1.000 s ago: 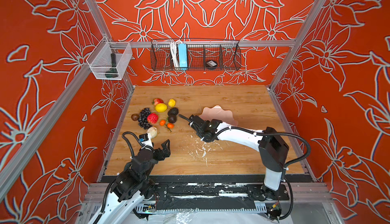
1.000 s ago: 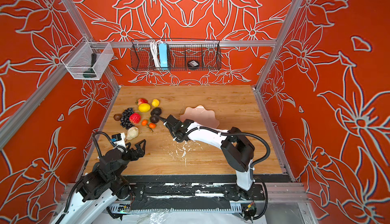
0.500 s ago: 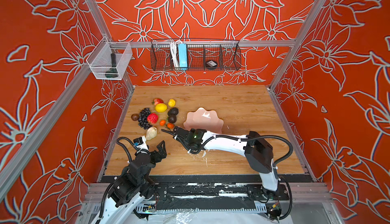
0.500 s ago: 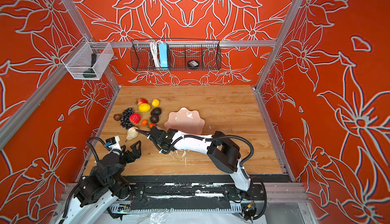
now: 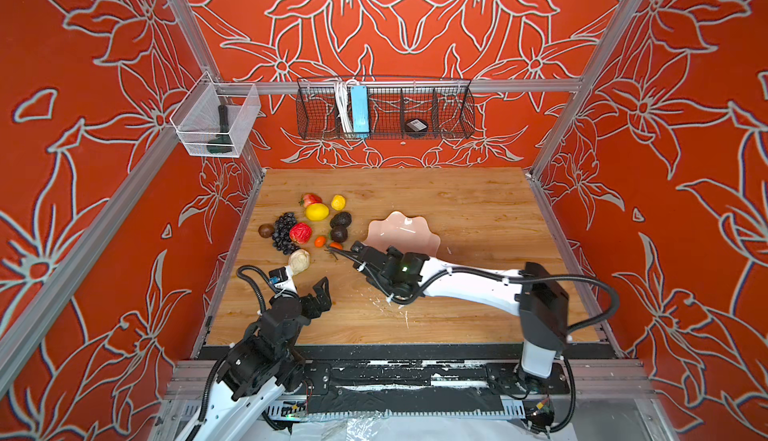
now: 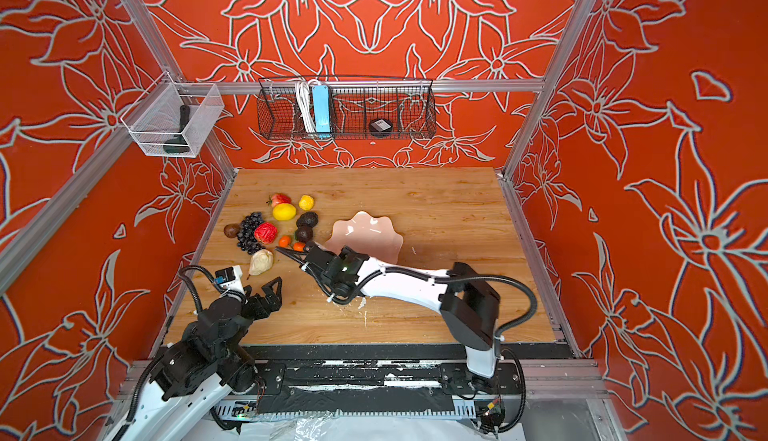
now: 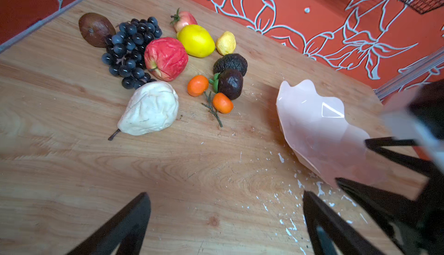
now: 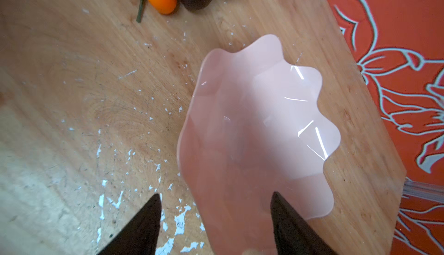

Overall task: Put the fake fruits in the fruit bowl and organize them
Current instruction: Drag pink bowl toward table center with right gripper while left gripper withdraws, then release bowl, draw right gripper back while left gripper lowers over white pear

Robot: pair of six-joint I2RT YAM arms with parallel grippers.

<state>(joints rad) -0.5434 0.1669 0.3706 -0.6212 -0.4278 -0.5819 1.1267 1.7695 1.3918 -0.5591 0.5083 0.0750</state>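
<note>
Both my tools with jaws parted, the fake fruits (image 5: 317, 211) bunched at the left of the counter (image 5: 457, 194), the fruit bowl (image 5: 405, 231) just right of them.

Leftmost, my left tool (image 7: 225, 193) hovers over bare counter with jaws spread wide, just short of the pale pear (image 7: 150, 109). Past it lie a brown fruit (image 7: 96, 29), black grapes (image 7: 131, 49), a red apple (image 7: 165, 58), two lemons (image 7: 195, 40), two avocados (image 7: 230, 83) and two small oranges (image 7: 197, 85), every one outside the bowl. My right tool (image 8: 215, 193) stands with jaws apart, astride the bowl's near rim. Both wrist views show the green sprig (image 7: 212, 109) beside the oranges. The top views show the mesh box (image 5: 216, 123) and the wire basket (image 5: 449, 115) on the wall, where a black item (image 5: 409, 128) bears a pale label (image 5: 417, 124) too small to read.
</note>
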